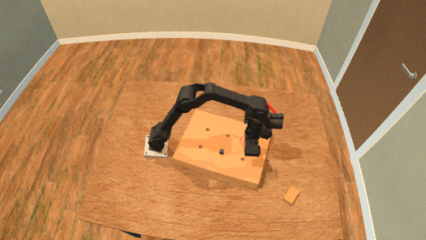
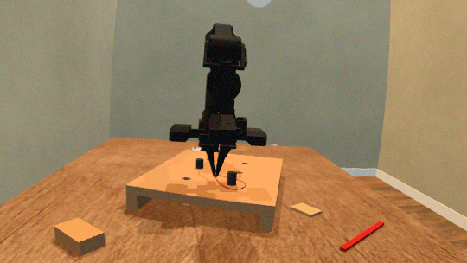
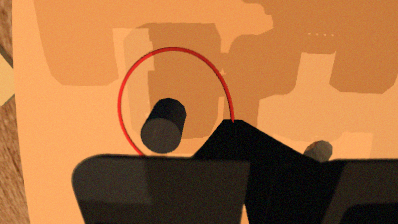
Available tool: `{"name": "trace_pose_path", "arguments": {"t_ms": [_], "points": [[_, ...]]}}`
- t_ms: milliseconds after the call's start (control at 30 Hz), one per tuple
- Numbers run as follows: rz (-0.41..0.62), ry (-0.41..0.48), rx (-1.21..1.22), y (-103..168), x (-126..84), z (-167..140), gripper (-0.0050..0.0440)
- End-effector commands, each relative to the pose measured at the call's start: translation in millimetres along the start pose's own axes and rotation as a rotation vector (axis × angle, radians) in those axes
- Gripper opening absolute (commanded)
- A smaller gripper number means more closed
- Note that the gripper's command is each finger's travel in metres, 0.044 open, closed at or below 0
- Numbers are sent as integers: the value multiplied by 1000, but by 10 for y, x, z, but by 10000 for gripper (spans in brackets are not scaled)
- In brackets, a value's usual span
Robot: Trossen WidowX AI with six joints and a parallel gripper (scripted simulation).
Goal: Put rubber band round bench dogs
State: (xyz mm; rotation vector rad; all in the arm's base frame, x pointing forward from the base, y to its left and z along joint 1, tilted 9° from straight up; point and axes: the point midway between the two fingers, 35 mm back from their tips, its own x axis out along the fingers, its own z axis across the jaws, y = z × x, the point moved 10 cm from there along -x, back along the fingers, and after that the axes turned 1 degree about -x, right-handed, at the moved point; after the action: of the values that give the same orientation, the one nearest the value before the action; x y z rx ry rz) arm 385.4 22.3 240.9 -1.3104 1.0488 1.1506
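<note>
The wooden board [image 1: 222, 146] stands flat on the table, with two dark bench dogs in it. The red rubber band [image 3: 170, 50] lies as a loop on the board around the near dog [image 3: 163, 125], low at its base; the loop also shows in the exterior view [image 2: 231, 185] around that dog [image 2: 232, 178]. The other dog [image 2: 199, 163] stands outside the loop, partly hidden in the wrist view [image 3: 318, 150]. My gripper [image 2: 215, 174] points straight down between the dogs, shut, its tip [image 3: 234, 122] pinching the band at the board's surface.
The board has several empty holes [image 1: 207, 129]. A wooden block [image 2: 79, 234] lies on the table at the front left, a thin wooden tile [image 2: 306, 209] beside the board's corner, and a red stick [image 2: 361, 236] at the right.
</note>
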Motion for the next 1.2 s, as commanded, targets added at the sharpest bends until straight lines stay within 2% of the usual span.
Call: {"name": "trace_pose_path", "arguments": {"t_ms": [0,133,367,600,867,1167], "points": [[-1,-2,-5,-1,20,13,-50],[-28,0,-1,2,-89,2,-50],[-32,0,24,34,-115,3,-50],[-32,-4,239,107,-107,19,-50],[-26,-5,337,133,-81,30,-50],[-30,-9,569,211,-95,70,-50]]}}
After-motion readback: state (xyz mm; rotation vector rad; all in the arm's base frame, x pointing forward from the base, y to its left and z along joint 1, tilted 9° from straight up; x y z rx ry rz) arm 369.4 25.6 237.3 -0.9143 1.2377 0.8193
